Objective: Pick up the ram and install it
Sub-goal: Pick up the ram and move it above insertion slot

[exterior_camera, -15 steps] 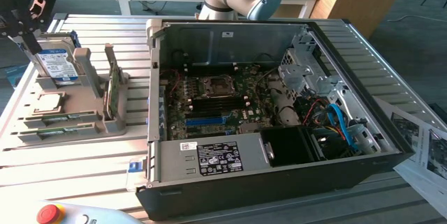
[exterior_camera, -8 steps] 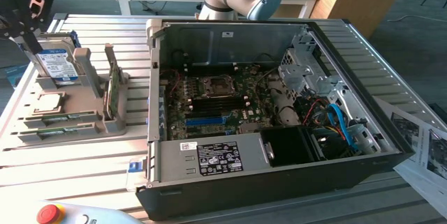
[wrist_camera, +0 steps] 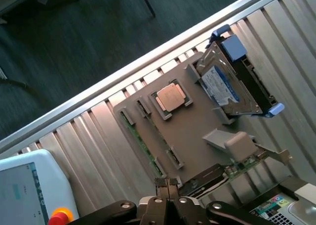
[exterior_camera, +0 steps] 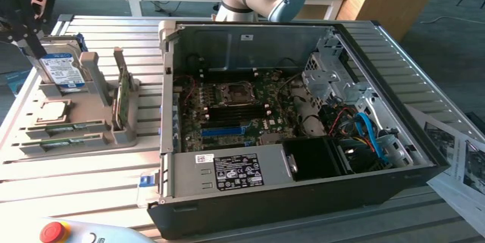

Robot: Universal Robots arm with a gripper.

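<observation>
Now the pincer [wrist_camera: 168,185], jaws pressed together and holding nothing, is hovering above the grey tray [wrist_camera: 197,136]. The ram [wrist_camera: 140,146] is sitting in a tray slot just below its fingertips. Probably light, stiff and fragile, the ram is asking for a grip on its long edges, clear of the chips.

Partial lettering, seemingly "OTIQ", stands on the gripper [exterior_camera: 35,53].
</observation>
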